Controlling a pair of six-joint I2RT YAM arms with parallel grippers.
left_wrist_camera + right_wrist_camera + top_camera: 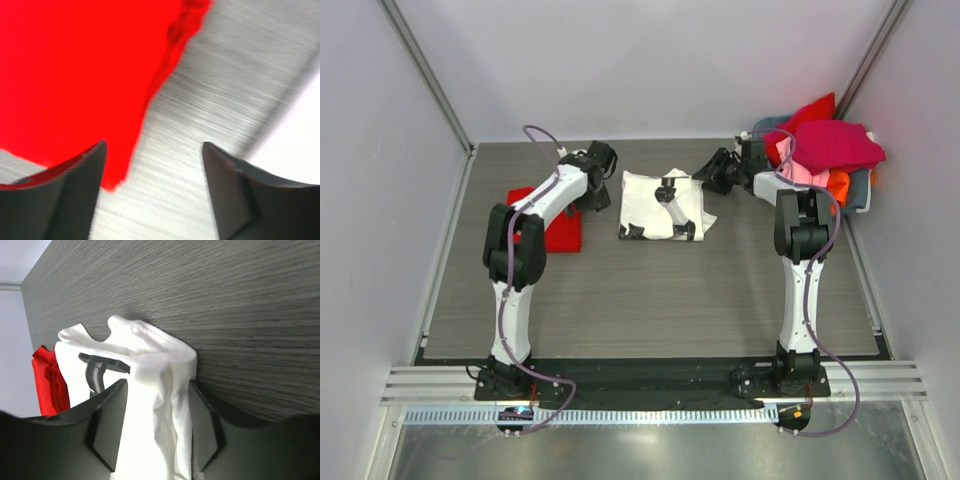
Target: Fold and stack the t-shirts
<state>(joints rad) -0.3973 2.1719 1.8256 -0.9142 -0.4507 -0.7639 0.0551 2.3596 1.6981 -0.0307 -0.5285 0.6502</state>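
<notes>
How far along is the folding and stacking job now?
Done: the plain red cloth t-shirt lies folded on the left. In hand: the white t-shirt with black marks, folded at centre, its edge between the open jaws of the right gripper; the left gripper is open, empty. Left: stacking both, then the pile of coloured shirts in the grey-blue plastic basket.

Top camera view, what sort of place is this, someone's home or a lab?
Probably a robot test cell, not a home: bare white walls enclose a grey wood-grain table, a left arm and right arm are bolted at its near edge, and a folded white t-shirt lies mid-table.
</notes>
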